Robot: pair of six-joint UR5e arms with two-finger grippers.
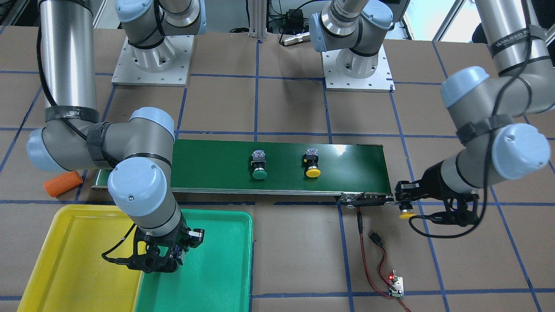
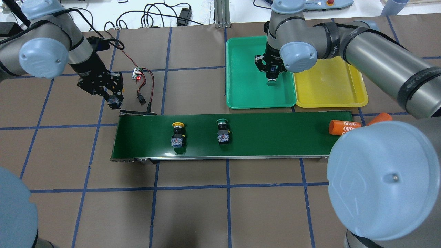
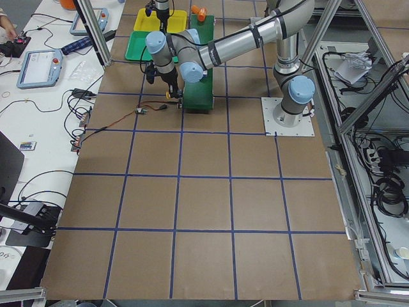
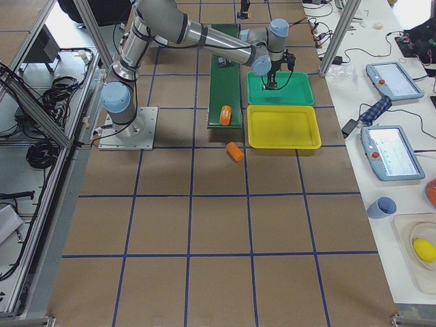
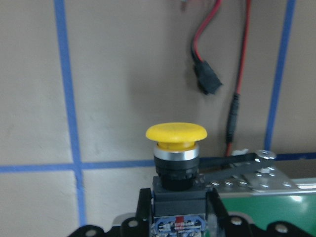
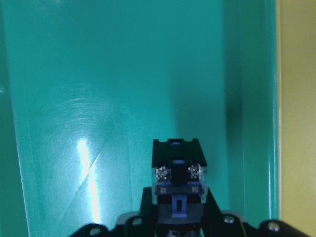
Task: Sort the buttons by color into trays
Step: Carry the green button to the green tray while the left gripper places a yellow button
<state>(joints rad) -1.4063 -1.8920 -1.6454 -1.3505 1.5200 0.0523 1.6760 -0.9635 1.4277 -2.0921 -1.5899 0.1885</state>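
Note:
My left gripper [image 2: 113, 100] is shut on a yellow-capped button [image 5: 176, 148] and holds it over the table just off the conveyor's end; it also shows in the front view [image 1: 406, 213]. My right gripper [image 2: 271, 76] is shut on a green-capped button [image 2: 271, 82] and holds it over the green tray [image 2: 248, 93]; in the right wrist view only the button's black body [image 6: 177, 170] shows. A second yellow button [image 2: 178, 132] and a second green button [image 2: 223, 131] lie on the belt. The yellow tray [image 2: 330, 86] beside the green one holds nothing.
The long dark-green conveyor belt [image 2: 275, 137] runs across the middle. One orange cylinder [image 2: 342, 127] lies on its end by the trays, another [image 2: 379, 119] just off it. Red and black wires with a small circuit board [image 2: 137, 74] lie near my left gripper.

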